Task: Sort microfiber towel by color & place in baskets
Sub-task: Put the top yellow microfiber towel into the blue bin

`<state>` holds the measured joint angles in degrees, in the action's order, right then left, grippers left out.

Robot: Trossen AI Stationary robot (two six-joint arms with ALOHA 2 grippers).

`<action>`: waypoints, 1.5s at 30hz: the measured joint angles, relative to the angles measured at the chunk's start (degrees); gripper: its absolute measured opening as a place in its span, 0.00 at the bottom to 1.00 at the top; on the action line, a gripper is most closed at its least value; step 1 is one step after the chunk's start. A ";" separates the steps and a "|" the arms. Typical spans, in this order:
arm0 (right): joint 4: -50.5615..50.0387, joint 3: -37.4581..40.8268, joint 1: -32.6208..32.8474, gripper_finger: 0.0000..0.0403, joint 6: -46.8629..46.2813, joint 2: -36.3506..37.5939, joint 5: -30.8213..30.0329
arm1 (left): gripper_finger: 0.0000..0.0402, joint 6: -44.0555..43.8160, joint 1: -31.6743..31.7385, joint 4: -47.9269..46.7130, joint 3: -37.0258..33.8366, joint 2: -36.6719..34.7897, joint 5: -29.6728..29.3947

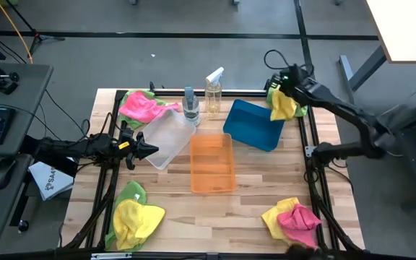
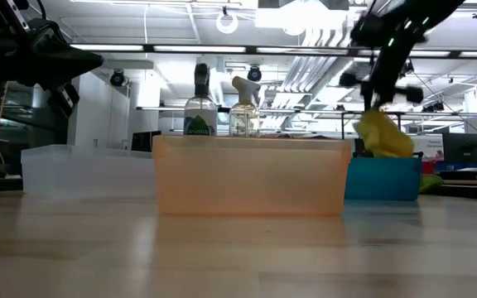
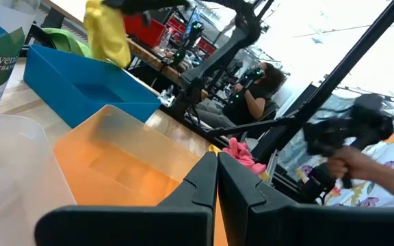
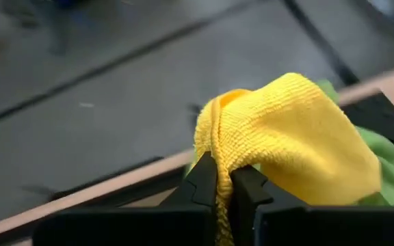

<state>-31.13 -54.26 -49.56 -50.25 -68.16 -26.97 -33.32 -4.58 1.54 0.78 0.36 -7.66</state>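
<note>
My right gripper [image 4: 223, 181] is shut on a yellow microfiber towel [image 4: 286, 137] above the table's far right corner, just right of the blue basket [image 1: 255, 124]. A lime green towel [image 4: 388, 164] lies under it. The orange basket [image 1: 212, 162] and the clear basket [image 1: 166, 137] stand in the middle of the table. My left gripper [image 1: 150, 149] waits shut and level at the clear basket's left side. More towels lie in piles: pink and green [image 1: 141, 107] far left, yellow and green [image 1: 132, 217] near left, yellow and pink [image 1: 293, 219] near right. My right gripper pinches a bunched fold of the yellow towel [image 4: 217, 147] between its two fingers, several layers thick. The fingers slant down from the table's right side. The towel [image 2: 383, 134] hangs slack below them, lifted, beside the blue basket's rim.
Two spray bottles [image 1: 190, 105] [image 1: 214, 90] stand at the far edge behind the clear and orange baskets. A black frame rail [image 1: 313, 166] runs along the table's right side. Beyond the table a person [image 3: 265, 82] sits, and a hand [image 3: 361, 164] shows.
</note>
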 joint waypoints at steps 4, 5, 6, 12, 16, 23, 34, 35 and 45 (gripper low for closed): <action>0.09 0.00 5.49 0.01 1.90 10.49 3.11 | 0.00 0.02 0.00 0.00 0.00 0.00 0.00; 0.63 0.00 7.31 0.01 2.85 12.78 3.70 | 0.00 0.04 -0.01 -0.02 0.00 0.00 0.00; 1.59 0.00 9.34 0.01 3.95 14.77 4.50 | 0.00 -0.05 0.00 -0.02 0.00 0.00 0.00; 6.16 -0.02 22.53 0.01 9.16 20.05 4.99 | 0.00 0.03 0.00 0.00 0.00 0.00 0.00; 5.59 1.00 30.34 0.00 9.96 16.89 -2.83 | 0.00 0.03 0.00 -0.02 0.00 0.00 0.00; 24.82 11.03 38.44 0.00 1.49 5.34 -30.41 | 0.00 -0.01 -0.02 -0.02 0.00 0.00 0.00; 28.50 14.27 42.69 0.00 -3.31 -6.83 -24.46 | 0.00 -0.05 0.00 -0.02 0.02 0.00 0.00; 25.93 14.27 42.60 0.00 -4.39 -6.95 -22.78 | 0.00 0.00 -0.01 0.00 0.01 0.00 0.00; 25.90 13.88 44.85 0.00 -9.45 -6.33 2.61 | 0.00 0.00 -0.02 -0.02 0.01 0.00 0.00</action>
<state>-5.23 -40.38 -4.71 -59.70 -74.50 -24.35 -33.31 -4.60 1.52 0.79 0.36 -7.66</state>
